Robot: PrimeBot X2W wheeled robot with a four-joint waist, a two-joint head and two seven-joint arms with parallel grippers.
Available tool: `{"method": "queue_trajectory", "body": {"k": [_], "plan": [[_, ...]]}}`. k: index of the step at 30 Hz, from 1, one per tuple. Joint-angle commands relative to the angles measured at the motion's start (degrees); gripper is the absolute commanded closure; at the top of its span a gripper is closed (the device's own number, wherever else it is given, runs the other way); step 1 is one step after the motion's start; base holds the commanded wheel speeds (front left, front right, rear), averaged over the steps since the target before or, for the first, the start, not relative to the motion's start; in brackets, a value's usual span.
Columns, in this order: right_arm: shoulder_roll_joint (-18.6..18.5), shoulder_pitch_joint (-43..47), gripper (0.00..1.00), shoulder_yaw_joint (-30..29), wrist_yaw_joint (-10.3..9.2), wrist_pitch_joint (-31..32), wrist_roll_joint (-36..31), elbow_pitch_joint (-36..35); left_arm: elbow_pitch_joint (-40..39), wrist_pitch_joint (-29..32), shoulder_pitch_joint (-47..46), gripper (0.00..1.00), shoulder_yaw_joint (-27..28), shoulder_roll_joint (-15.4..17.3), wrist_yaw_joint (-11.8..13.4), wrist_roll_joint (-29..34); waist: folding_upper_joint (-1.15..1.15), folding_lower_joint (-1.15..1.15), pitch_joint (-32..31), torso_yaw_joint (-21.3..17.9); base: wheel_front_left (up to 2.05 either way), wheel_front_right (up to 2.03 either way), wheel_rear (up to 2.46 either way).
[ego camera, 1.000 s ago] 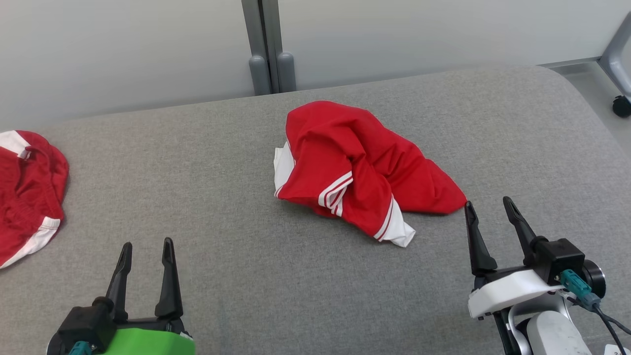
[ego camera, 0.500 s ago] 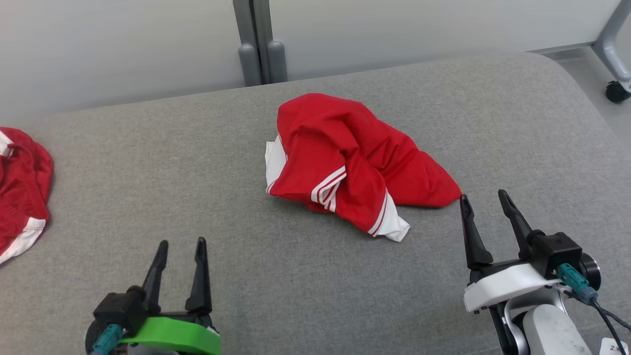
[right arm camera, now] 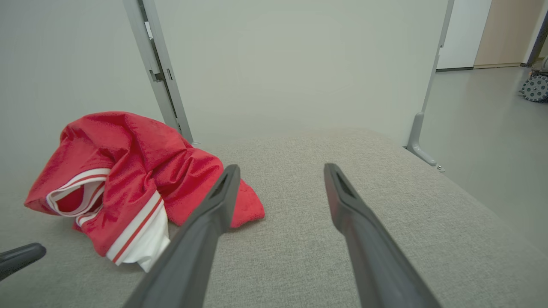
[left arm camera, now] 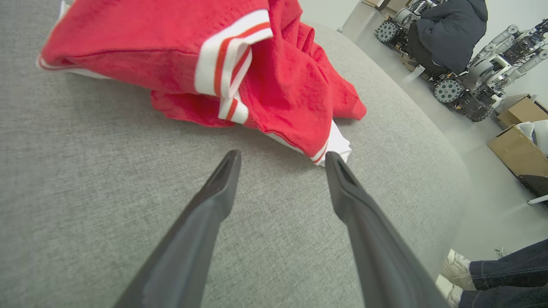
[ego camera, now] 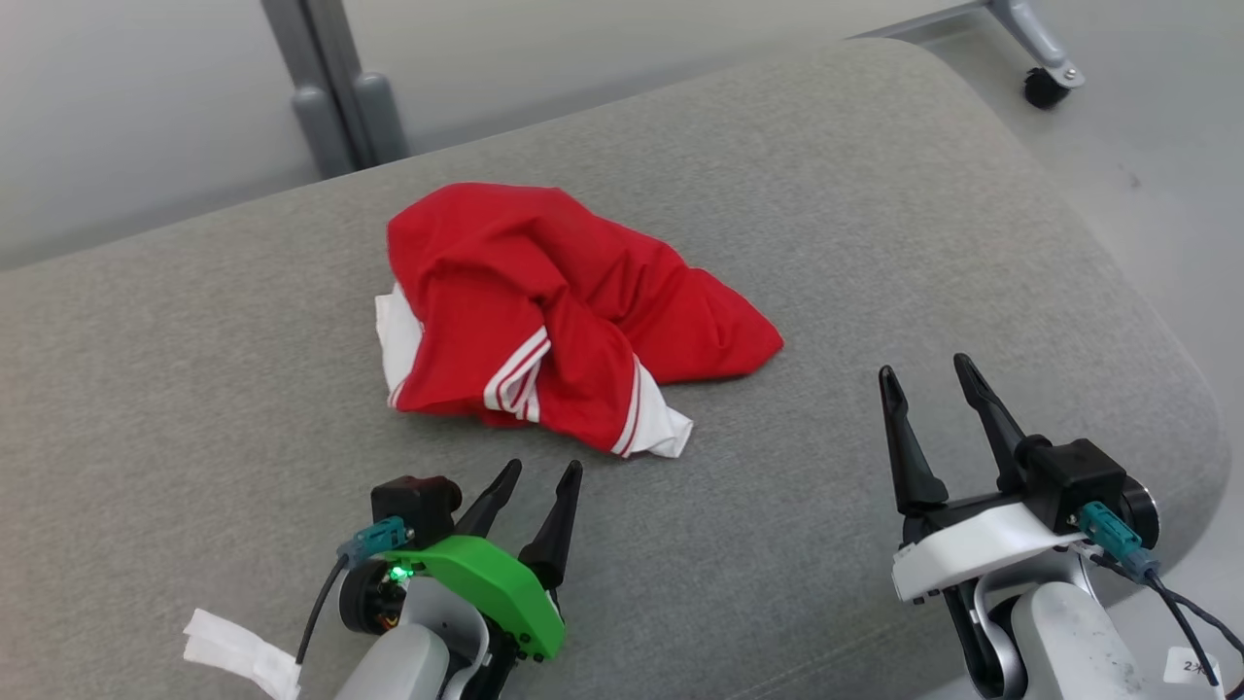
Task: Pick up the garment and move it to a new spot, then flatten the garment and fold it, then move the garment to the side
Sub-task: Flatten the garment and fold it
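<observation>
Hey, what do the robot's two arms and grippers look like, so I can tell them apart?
The left gripper has a green cover; the right gripper a white cover. Each has two long black tapered fingers and a teal plug with a black cable.

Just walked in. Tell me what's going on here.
A two-armed robot is set to pick up a crumpled red garment with white trim, lying on a grey cushioned surface. Nothing is held. The left claw, open, points at the garment's near white-trimmed edge, just short of it; the right claw, also open, hangs off to its right.
</observation>
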Motion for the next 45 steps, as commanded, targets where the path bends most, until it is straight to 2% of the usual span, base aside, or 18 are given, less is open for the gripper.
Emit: {"method": "queue_trajectory", "body": {"k": [1,4,9,14,19,20,21,29,37,42,45], "plan": [[-0.1,-0.4,0.00,0.1,-0.08,-0.2,0.6,-0.1,1.4,-0.3,-2.0,0.00,-0.3,0.4,0.1,0.1,0.00,0.00,2.4,-5.8,0.00,0.00,0.00],[-0.1,-0.1,0.00,0.3,-0.08,-0.2,0.9,-0.4,4.8,-0.1,-3.7,0.00,-1.1,0.4,0.9,-1.8,0.00,0.00,2.8,-7.8,0.00,0.00,0.00],[0.0,0.0,0.00,0.4,-0.08,-0.2,1.2,-0.5,9.5,-0.9,-6.7,0.00,-2.5,0.3,3.6,-3.3,0.00,0.00,3.2,-9.5,0.00,0.00,0.00],[-0.1,-0.3,0.00,0.7,-0.08,-0.2,1.2,-0.4,11.9,-2.0,-9.0,0.00,-3.3,0.4,4.9,-6.0,0.00,0.00,3.2,-10.1,0.00,0.00,0.00],[-0.1,-0.2,0.00,1.2,-0.08,-0.2,1.6,-0.6,14.7,-2.8,-11.6,0.00,-4.6,0.4,8.2,-6.5,0.00,0.00,3.2,-10.1,0.00,0.00,0.00],[-0.1,-0.2,0.00,1.2,-0.08,-0.2,1.6,-0.6,15.1,-3.2,-12.2,0.90,-4.9,0.4,8.5,-6.2,0.00,0.00,3.2,-10.0,0.00,0.00,0.00],[-0.1,-0.1,0.00,1.2,-0.08,-0.2,1.6,-0.7,15.6,-3.3,-12.6,1.00,-5.3,0.4,8.8,-6.2,0.00,0.00,3.3,-9.9,0.00,0.00,0.00],[-0.1,0.4,0.00,0.1,-0.08,-0.2,1.6,-0.9,14.6,-7.5,-16.5,1.00,-7.7,0.4,8.8,-4.9,0.00,0.00,3.1,-7.1,0.00,0.00,0.00],[-0.1,-0.5,0.00,0.9,-0.08,-0.2,2.1,-0.5,8.4,-7.6,-26.5,1.00,-11.2,0.3,6.2,-3.5,0.00,0.00,2.0,-4.6,0.00,0.00,0.00],[-0.1,-0.4,0.00,0.8,-0.08,-0.2,2.2,-0.1,3.9,-7.1,-32.6,1.00,-12.7,0.3,5.2,-7.2,0.00,0.00,1.4,-4.1,0.00,0.00,0.00],[-0.1,0.6,0.00,-0.2,-0.07,-0.2,2.0,-0.3,1.0,-6.6,-32.3,1.00,-13.0,0.4,4.9,-10.2,0.00,0.00,1.1,-3.1,0.00,0.00,0.00]]}}
